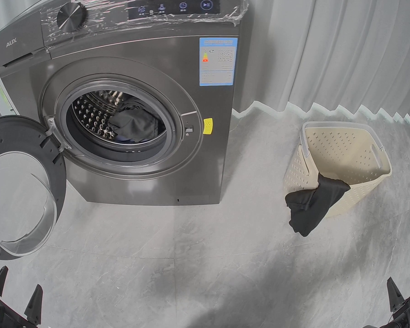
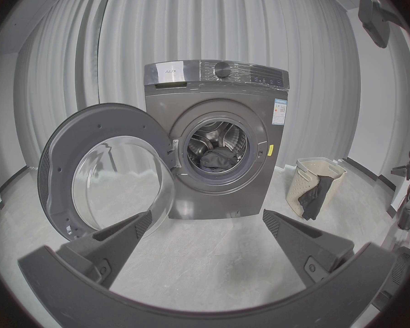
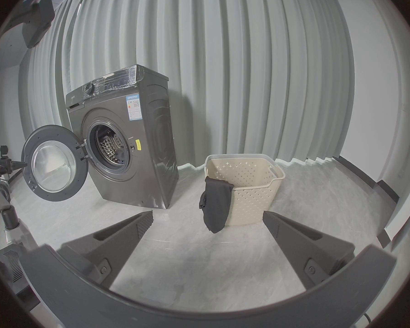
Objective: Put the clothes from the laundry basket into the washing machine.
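1. Clothes. One black garment [image 1: 316, 201] hangs over the rim of the laundry basket [image 1: 346, 149], on the side facing the robot and the washing machine [image 1: 168, 60]. Most of the cloth hangs down the outside of the basket wall. Whether its lower end touches the floor [image 1: 214, 260] cannot be determined. A second dark garment [image 1: 134, 125] lies inside the drum [image 1: 93, 112], low down and towards the drum's right side.

2. Laundry basket. The basket is cream, perforated plastic with a pale rim. It stands on the floor to the right of the washing machine, apart from it and close to the curtain [image 1: 332, 37].

3. Washing machine. The machine is a grey front loader. Its round door [image 1: 13, 137] is swung fully open to the left on its hinge, leaving the drum opening unobstructed. Clear film covers the control panel [image 1: 168, 5]. A blue label [image 1: 217, 61] is on the front, upper right, with a small yellow tag [image 1: 207, 125] below it beside the opening.

4. Grippers. The left gripper [image 2: 206, 215] is low, in front of the open door and well short of the machine. Its fingers are spread apart and hold nothing. The right gripper [image 3: 207, 215] is low, on the basket side and well short of the basket. Its fingers are likewise spread apart and hold nothing.
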`<state>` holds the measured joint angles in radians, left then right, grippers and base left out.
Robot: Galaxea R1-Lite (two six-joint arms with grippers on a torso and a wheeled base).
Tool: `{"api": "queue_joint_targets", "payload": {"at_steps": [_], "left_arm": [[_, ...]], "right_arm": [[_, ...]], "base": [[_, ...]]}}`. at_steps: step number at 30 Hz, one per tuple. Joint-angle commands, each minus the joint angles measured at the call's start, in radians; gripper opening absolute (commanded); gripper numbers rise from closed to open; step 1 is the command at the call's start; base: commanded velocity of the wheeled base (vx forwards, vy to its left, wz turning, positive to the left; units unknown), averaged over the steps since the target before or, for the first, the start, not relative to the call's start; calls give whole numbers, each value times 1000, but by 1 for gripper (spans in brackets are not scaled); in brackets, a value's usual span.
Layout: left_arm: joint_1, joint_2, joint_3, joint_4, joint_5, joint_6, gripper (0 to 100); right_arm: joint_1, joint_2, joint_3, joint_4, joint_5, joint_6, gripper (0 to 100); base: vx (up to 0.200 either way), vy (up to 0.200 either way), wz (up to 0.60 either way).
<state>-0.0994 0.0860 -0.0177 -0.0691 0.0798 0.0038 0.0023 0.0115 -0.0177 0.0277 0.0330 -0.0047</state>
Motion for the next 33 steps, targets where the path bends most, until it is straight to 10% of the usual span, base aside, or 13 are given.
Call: {"api": "queue_joint_targets", "payload": {"at_steps": [1, 8, 14, 25, 29, 33], "left_arm": [[102, -41, 16, 6, -63, 24, 100], [101, -86, 15, 8, -264, -35, 100], [101, -86, 16, 6, -270, -108, 100], [104, -86, 16, 8, -247, -30, 100], [102, -86, 18, 40, -61, 12, 100], [102, -86, 7, 100, -97, 35, 100]], "right_arm": [[1, -8, 7, 0, 2, -3, 100], [1, -8, 7, 0, 2, -3, 100], [1, -8, 7, 0, 2, -3, 100], [1, -8, 7, 0, 2, -3, 100], [1, -8, 7, 0, 2, -3, 100], [1, -8, 7, 0, 2, -3, 100]], "base": [[0, -200, 0], [0, -143, 0], [0, 0, 0], [0, -182, 0], [0, -200, 0], [0, -50, 0]]}}
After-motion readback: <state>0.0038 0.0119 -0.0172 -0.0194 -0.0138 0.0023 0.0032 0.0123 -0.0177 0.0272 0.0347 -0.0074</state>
